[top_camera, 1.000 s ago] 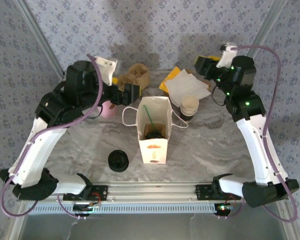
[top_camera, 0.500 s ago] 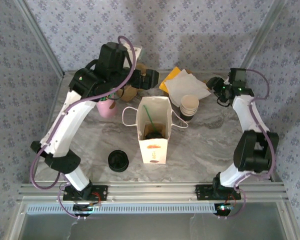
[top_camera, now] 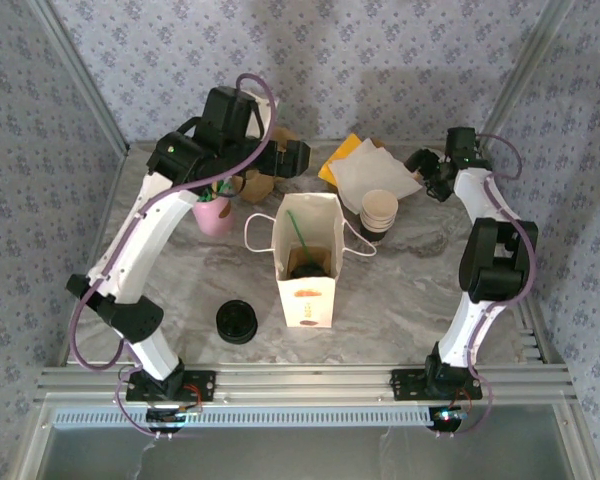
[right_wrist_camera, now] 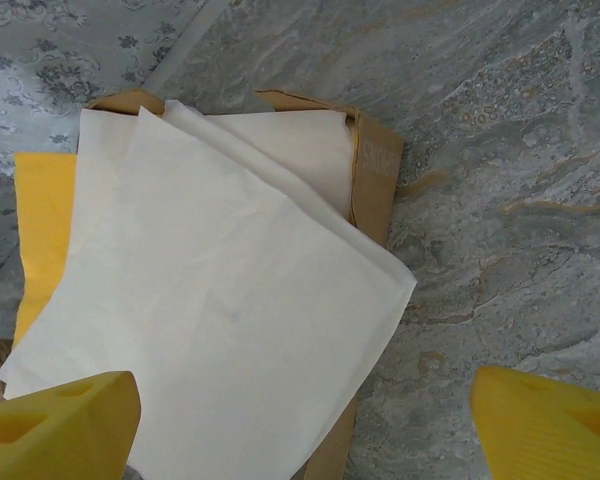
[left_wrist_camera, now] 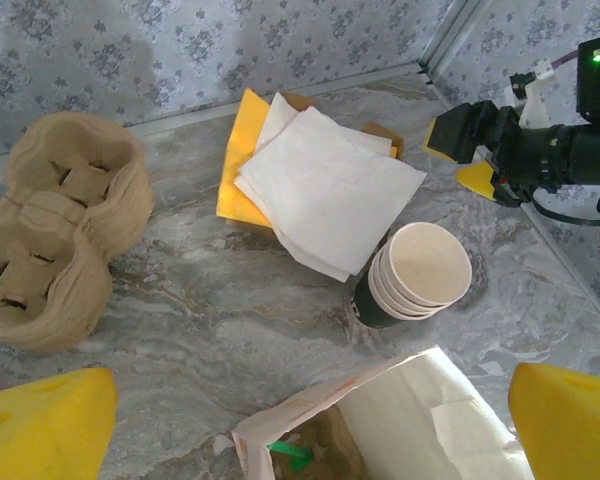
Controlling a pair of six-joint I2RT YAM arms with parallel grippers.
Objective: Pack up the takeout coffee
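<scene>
A white paper bag (top_camera: 305, 300) stands open at mid-table, its far rim low in the left wrist view (left_wrist_camera: 450, 400). A green straw (top_camera: 298, 232) leans inside it. Deep in the bag sits a dark round top (top_camera: 310, 268); I cannot tell if it is the takeout coffee. My left gripper (top_camera: 290, 158) hangs open above the table behind the bag, yellow fingertips (left_wrist_camera: 45, 425) wide apart and empty. At the back right my right gripper (top_camera: 423, 165) stands open over the white napkins (right_wrist_camera: 210, 300), holding nothing; the left wrist view shows it too (left_wrist_camera: 480, 140).
A stack of lidless cream cups (top_camera: 379, 210) stands right of the bag. Napkins (top_camera: 372, 172) lie on yellow and brown paper behind it. A cardboard cup carrier (left_wrist_camera: 55, 235) and a pink cup (top_camera: 216, 217) sit back left. Black lids (top_camera: 237, 322) lie front left.
My left arm dipped and swung its gripper right, past the carrier toward the bag's back. My right arm stretched out and its gripper came down near the napkins with its jaws spreading wider.
</scene>
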